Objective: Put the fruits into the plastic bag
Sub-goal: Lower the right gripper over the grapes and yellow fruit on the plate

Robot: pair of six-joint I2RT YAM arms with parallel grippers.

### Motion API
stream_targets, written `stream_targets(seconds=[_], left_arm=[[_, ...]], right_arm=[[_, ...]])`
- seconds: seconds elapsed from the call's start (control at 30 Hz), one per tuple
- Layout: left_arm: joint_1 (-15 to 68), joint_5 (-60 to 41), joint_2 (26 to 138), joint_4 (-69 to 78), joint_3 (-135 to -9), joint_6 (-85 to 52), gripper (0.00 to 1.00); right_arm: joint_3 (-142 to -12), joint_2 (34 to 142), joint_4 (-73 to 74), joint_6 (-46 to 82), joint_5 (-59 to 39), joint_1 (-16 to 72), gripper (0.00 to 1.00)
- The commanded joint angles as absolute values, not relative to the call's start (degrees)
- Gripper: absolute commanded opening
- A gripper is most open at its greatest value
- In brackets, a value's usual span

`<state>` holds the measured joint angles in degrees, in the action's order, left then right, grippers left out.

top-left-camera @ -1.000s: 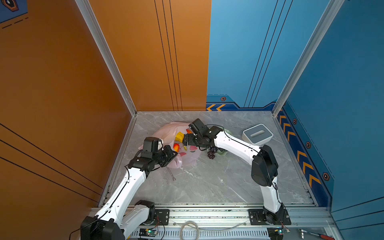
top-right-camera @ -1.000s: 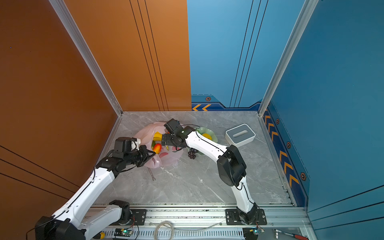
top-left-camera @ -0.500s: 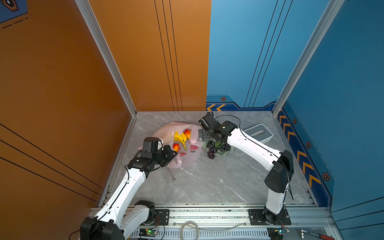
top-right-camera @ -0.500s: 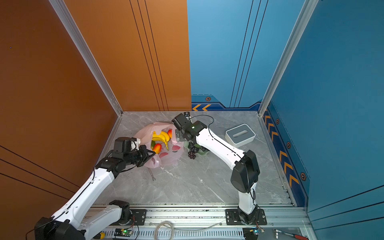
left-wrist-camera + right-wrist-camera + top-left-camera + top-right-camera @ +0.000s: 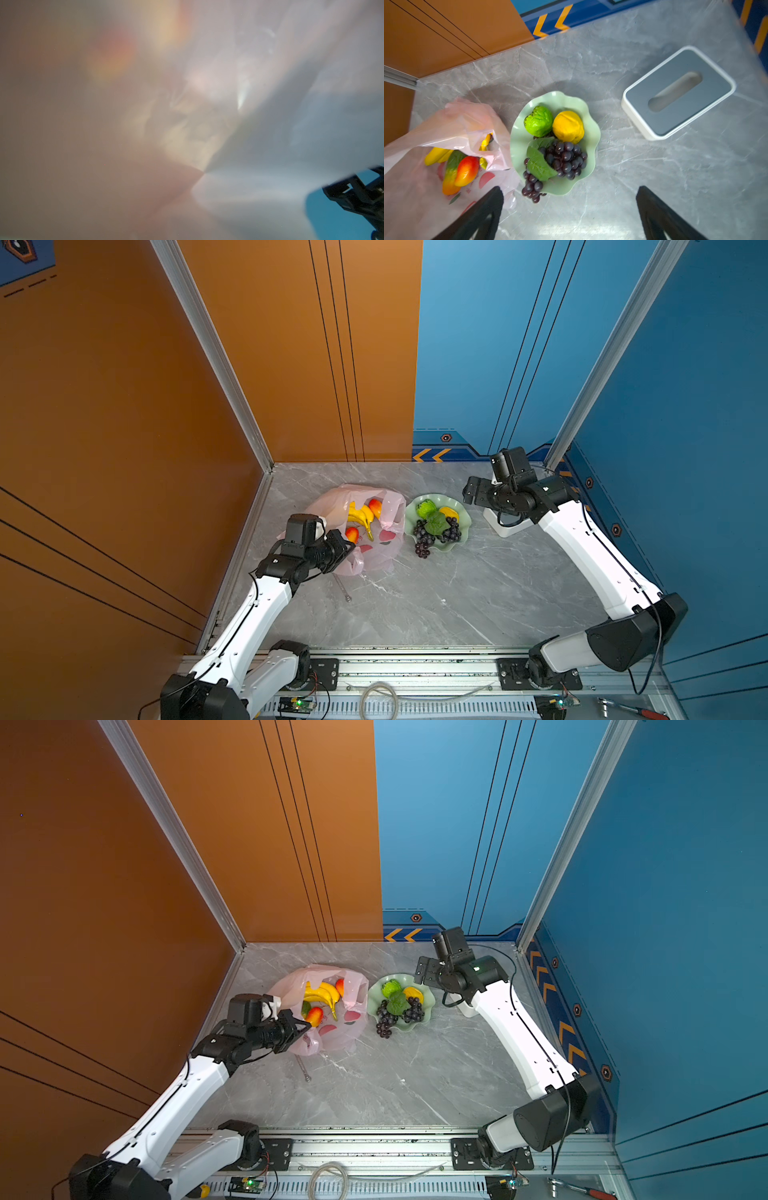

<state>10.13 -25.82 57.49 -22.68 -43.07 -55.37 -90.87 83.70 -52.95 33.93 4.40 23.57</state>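
The left pincer (image 5: 344,548) clenches the crinkly translucent pink bag (image 5: 388,556) holding glossy bananas (image 5: 360,515) and mangoes (image 5: 375,506); the right pincer (image 5: 472,491) gapes empty near the scalloped green dish (image 5: 466,519) of beaded grapes (image 5: 451,533).

Enclosed cell with a grey marble floor (image 5: 415,605).
Orange walls (image 5: 124,406) stand at left and rear, blue walls (image 5: 498,344) at rear and right, with aluminium posts (image 5: 212,352) at the corners; a chevron strip (image 5: 432,455) edges the rear, a metal rail (image 5: 415,668) the front.
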Motion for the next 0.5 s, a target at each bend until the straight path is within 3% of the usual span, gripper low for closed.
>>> stream_targets(seconds=[0.0, 0.2, 0.47], left_arm=[[10.1, -26.5, 58.4, -21.1, -43.5, -55.4, 0.00], [10.1, -26.6, 59.1, -20.4, -43.6, -55.4, 0.00], [10.0, -26.6, 58.9, -20.3, -43.2, -55.5, 0.00]], right_arm=[[-86.6, 83.3, -57.2, 43.5, -3.0, 24.3, 0.97], [-79.3, 83.4, -51.7, 51.1, -3.4, 27.0, 0.97], [-85.3, 97.0, -55.8, 19.1, -3.5, 27.3, 0.99]])
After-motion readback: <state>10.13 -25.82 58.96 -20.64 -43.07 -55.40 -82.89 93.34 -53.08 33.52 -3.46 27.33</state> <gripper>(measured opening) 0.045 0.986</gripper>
